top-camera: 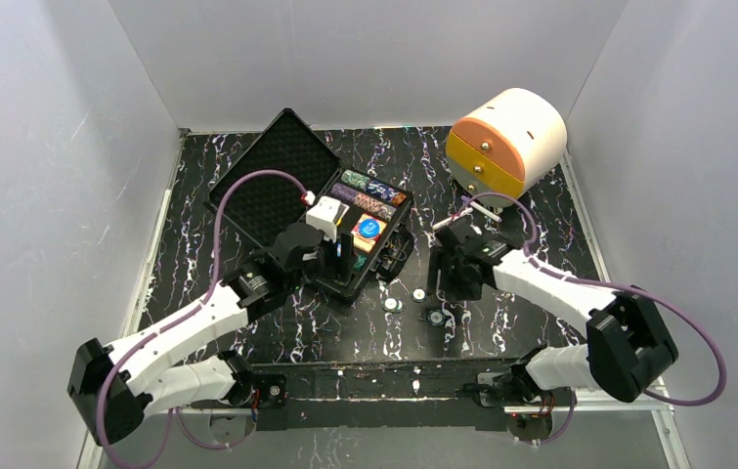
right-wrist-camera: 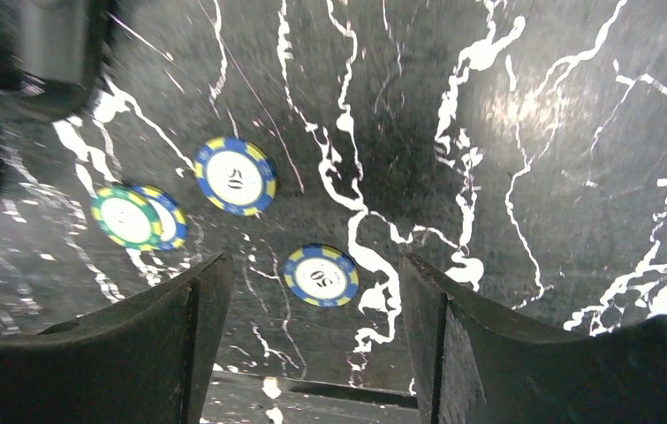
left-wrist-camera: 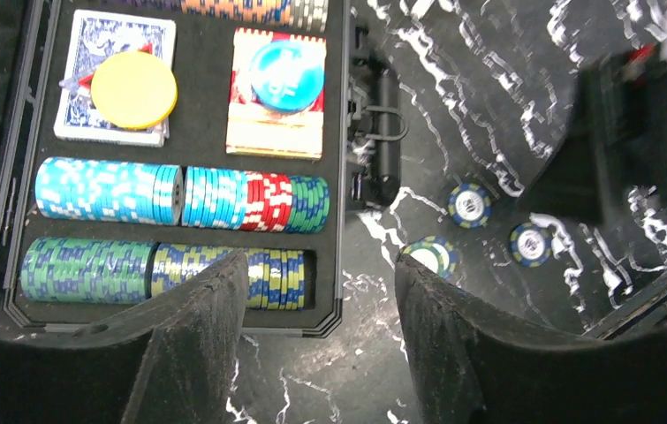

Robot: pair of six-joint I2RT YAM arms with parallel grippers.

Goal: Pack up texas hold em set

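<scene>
Left tool (left-wrist-camera: 319, 265), right tool (right-wrist-camera: 316, 265) agape (both empty), case (top-camera: 265, 186) long axis diagonal, handle (left-wrist-camera: 388, 115) near-right.

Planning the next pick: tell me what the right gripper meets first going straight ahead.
Probably the blue-and-yellow 50 chip, lying in line between the right gripper's open jaws; depth is unclear.

The left arm (top-camera: 184, 327) and the right arm (top-camera: 550, 283) both wear smooth white shells on their long segments, with chunky black housings at the joints. A thin purple cable (top-camera: 272, 173) loops loosely along each arm. The left claw (left-wrist-camera: 321, 269) and the right claw (right-wrist-camera: 316, 265) each have two broad black wedge-shaped fingers (left-wrist-camera: 197, 336) with a grainy, matte surface.
</scene>
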